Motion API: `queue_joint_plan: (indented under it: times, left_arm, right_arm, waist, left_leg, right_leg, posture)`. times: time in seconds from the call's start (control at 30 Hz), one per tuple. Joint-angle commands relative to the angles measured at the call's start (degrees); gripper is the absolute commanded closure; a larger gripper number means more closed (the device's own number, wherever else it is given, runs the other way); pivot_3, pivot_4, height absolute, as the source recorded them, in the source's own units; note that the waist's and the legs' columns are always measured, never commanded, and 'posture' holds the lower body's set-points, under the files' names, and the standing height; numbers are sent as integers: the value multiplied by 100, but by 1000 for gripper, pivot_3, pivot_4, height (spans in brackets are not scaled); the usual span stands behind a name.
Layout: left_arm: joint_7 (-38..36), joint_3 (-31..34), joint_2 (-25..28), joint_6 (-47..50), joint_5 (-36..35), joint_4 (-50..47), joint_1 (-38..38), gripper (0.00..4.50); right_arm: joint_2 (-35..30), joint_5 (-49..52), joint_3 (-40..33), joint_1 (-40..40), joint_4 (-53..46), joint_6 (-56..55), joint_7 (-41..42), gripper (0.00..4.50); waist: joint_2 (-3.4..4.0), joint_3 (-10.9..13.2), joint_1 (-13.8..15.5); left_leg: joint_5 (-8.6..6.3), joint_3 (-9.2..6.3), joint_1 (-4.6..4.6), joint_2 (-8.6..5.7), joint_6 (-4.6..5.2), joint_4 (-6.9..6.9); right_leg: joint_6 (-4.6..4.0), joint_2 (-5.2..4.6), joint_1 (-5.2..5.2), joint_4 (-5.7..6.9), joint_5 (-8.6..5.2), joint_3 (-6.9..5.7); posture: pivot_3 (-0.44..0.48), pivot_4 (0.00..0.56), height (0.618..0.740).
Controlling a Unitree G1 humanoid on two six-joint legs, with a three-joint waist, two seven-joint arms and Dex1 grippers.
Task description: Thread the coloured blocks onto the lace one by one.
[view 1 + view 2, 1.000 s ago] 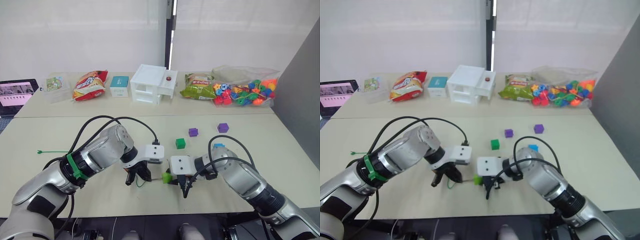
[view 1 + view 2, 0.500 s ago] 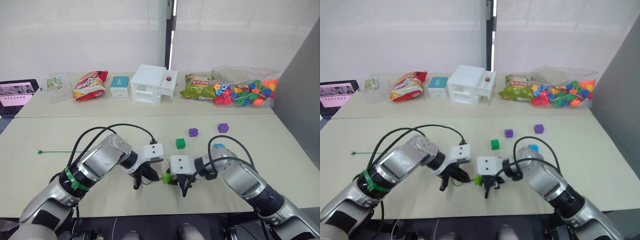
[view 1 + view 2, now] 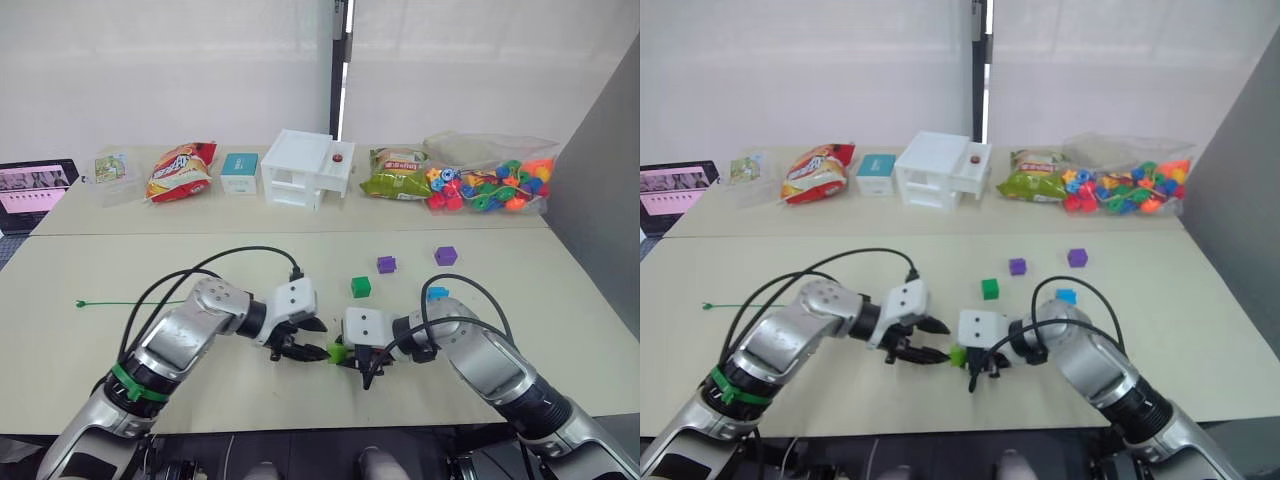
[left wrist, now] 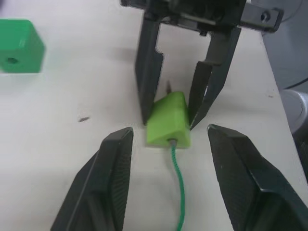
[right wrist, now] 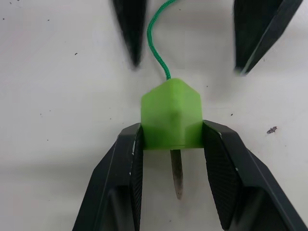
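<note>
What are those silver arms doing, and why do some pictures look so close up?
They belong to a robot. Two pictures come from cameras on its head, looking down at the table. The close-up ones come from cameras on its wrists. The right gripper pinches a lime block. A green lace goes into the block, and its grey tip pokes out the other side. The left gripper is open, with the lace running between its fingers. Four more blocks wait on the table: dark green, two purple, and blue. Behind them are snack bags and a bag of beads.
</note>
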Motion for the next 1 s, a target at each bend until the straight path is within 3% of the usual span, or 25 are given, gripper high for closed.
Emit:
queue_joint_plan:
  times: [0.03,0.2,0.43,0.47,0.6,0.63,0.67,0.7,1.0]
  left_arm:
    - [-47,136,259,-579,90,-50,378,1944]
    - [329,259,96,-1078,122,20,853,1944]
    - [817,-81,-210,-1968,781,464,1196,1944]
    - [826,-92,-253,-2032,792,523,1224,2484]
    - [759,-50,-377,-2147,700,571,1267,3759]
    - [761,-32,-409,-2156,671,560,1270,3835]
    - [781,-19,-450,-2169,659,546,1263,4316]
    - [792,-11,-473,-2180,658,539,1261,4476]
    - [659,-85,-825,-2180,582,531,1021,4476]
  right_arm:
    - [-59,-20,77,120,-33,136,-24,3191]
    - [-78,-15,72,125,-48,161,-19,3191]
    - [-70,-13,59,53,-29,200,-9,3191]
    - [-80,-11,54,58,-37,200,-6,3191]
    - [-113,-7,45,60,-53,216,4,3191]
    - [-120,-7,42,62,-54,217,6,3191]
    - [-122,-7,39,61,-51,219,6,3191]
    - [-121,-10,39,61,-49,221,4,3191]
    - [-99,-27,60,63,-20,238,-21,3191]
  waist:
    - [0,0,13]
    - [0,0,40]
    - [0,0,25]
    - [1,-1,31]
    - [0,-3,48]
    - [0,-3,47]
    - [1,-3,45]
    - [1,-4,45]
    - [1,-3,46]
  left_leg:
    - [0,0,0,0,0,0]
    - [0,0,-2,0,0,1]
    - [0,1,-2,0,0,-1]
    - [0,0,-1,0,0,-1]
    - [0,0,2,-1,0,0]
    - [0,0,2,-1,0,1]
    - [0,1,2,-1,0,0]
    - [0,1,2,-1,0,0]
    - [0,0,0,-1,0,0]
  right_leg:
    - [0,0,0,-1,0,0]
    - [0,-2,4,-7,0,-1]
    - [0,-1,1,-7,0,0]
    - [0,-1,3,-7,0,-1]
    - [0,-3,12,-12,0,-2]
    - [0,-3,12,-12,0,-2]
    - [0,-3,12,-12,0,-2]
    - [0,-2,12,-12,0,-2]
    - [0,-2,9,-12,0,-2]
  posture:
    - [0,150,740]
    - [0,150,740]
    - [0,150,740]
    - [0,150,740]
    - [0,150,740]
    - [0,150,740]
    - [0,150,740]
    - [0,150,740]
    - [0,150,740]
